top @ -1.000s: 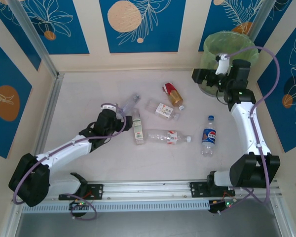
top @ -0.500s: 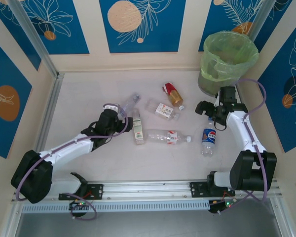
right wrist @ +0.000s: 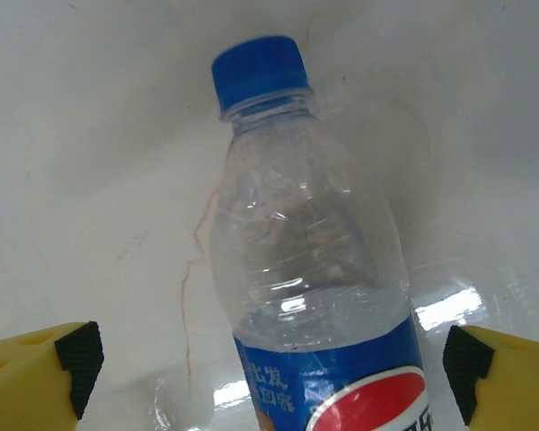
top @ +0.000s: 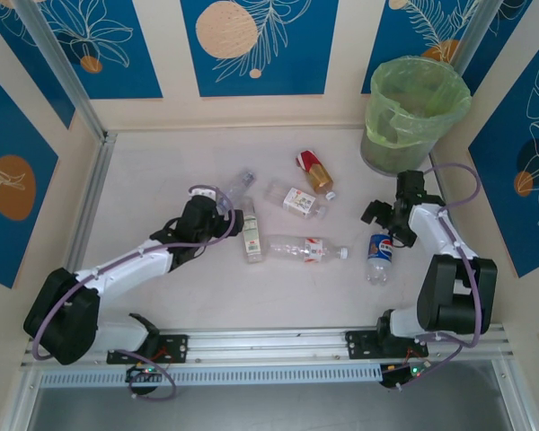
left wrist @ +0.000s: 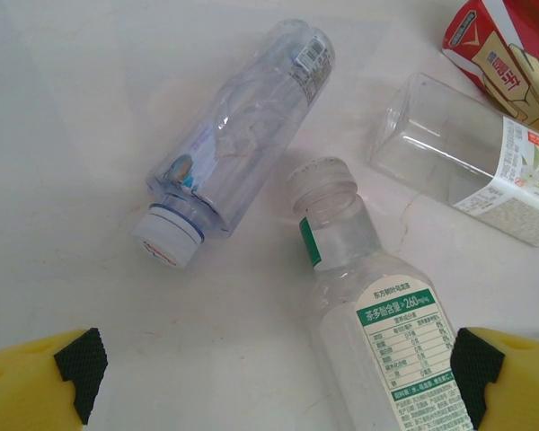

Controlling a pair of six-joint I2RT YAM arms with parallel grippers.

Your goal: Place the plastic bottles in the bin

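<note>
Right gripper (right wrist: 274,359), jaws spread wide, hangs over the blue-capped Pepsi bottle (right wrist: 305,251) mid-frame; left gripper (left wrist: 277,359), likewise spread, over the uncapped white-labelled bottle (left wrist: 377,305).

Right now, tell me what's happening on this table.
Two arms are clearing plastic bottles into the bin at the far right corner. Six bottles lie on the table. The right end effector, open, hovers over the blue-capped bottle; the left end effector, open, hangs above a green-labelled bottle and a clear white-capped one. Neither holds anything.
</note>
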